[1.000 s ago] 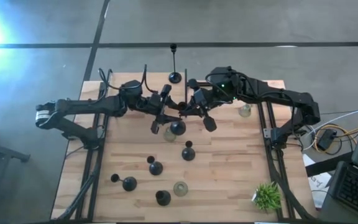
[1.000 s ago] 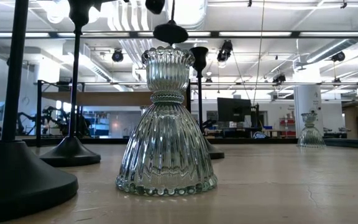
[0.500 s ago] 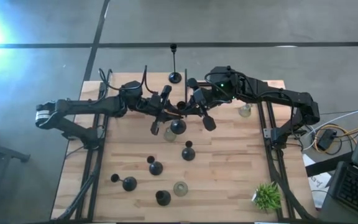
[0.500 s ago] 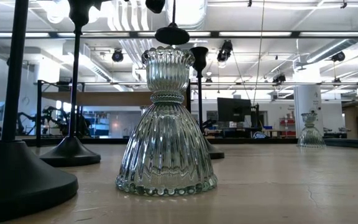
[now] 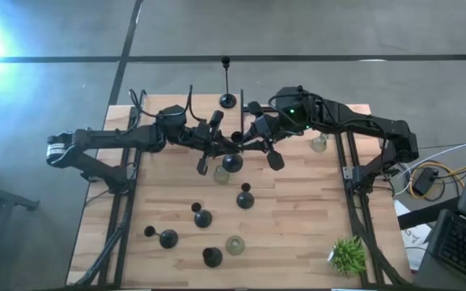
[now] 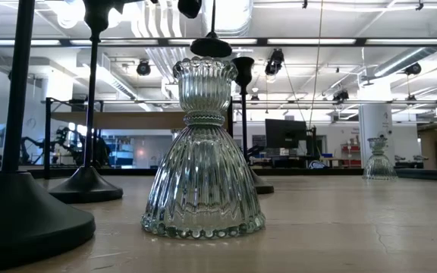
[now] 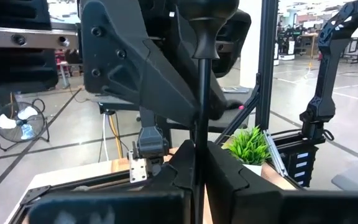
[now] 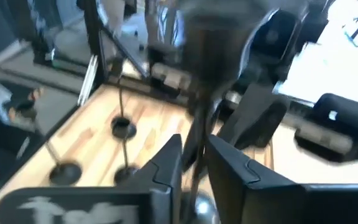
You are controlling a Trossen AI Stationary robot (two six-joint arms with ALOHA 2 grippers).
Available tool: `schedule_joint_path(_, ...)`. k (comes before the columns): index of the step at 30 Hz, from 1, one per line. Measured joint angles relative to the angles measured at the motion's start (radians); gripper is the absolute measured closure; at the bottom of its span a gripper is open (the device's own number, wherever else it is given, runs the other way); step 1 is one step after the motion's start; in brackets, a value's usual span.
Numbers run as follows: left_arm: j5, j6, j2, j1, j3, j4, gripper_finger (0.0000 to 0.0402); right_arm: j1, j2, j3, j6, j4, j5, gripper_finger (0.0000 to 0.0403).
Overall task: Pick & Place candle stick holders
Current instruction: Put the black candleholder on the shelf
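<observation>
Near the low camera, the glass holder (image 6: 203,152) stands untouched on the counter (image 5: 298,218), with you still owing several black holders (image 5: 203,217) around it. Beyond that glass holder, mid-counter, both arms meet on one tall black holder (image 5: 232,161): your left gripper (image 7: 195,165) is clamped together on its thin stem, while your right gripper (image 8: 194,163) flanks it, clamped or not you cannot tell. Farther still, another tall holder (image 5: 227,87) stands at the back edge. By the look of it, most remains.

A green spiky plant (image 5: 348,255) sits near the wooden table's (image 5: 298,226) corner.
</observation>
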Motion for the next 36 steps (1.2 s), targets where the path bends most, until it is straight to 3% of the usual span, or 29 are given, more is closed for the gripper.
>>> schedule_joint_path(7, -0.110, 0.063, -0.043, 0.000, -0.002, -0.087, 0.0384, 0.000, -0.046, 0.000, -0.021, -0.216, 0.084, 0.0266)
schedule_joint_path(11, -0.245, 0.125, -0.103, 0.002, -0.004, -0.168, 0.0384, -0.001, -0.092, -0.014, 0.012, -0.345, 0.120, 0.0244)
schedule_joint_path(15, -0.402, 0.157, -0.164, 0.014, -0.024, -0.190, 0.0384, 0.000, -0.158, -0.095, 0.078, -0.362, 0.124, 0.0240)
schedule_joint_path(24, -0.457, 0.099, -0.287, 0.181, -0.175, -0.070, 0.0384, 0.000, -0.419, -0.521, 0.228, -0.053, 0.138, 0.0270)
schedule_joint_path(31, -0.450, -0.011, -0.275, 0.350, -0.272, 0.088, 0.0384, -0.001, -0.632, -0.829, 0.316, 0.252, 0.333, 0.0296)
schedule_joint_path(36, -0.449, -0.048, -0.212, 0.458, -0.281, 0.123, 0.0384, -0.001, -0.719, -0.979, 0.349, 0.435, 0.392, 0.0308)
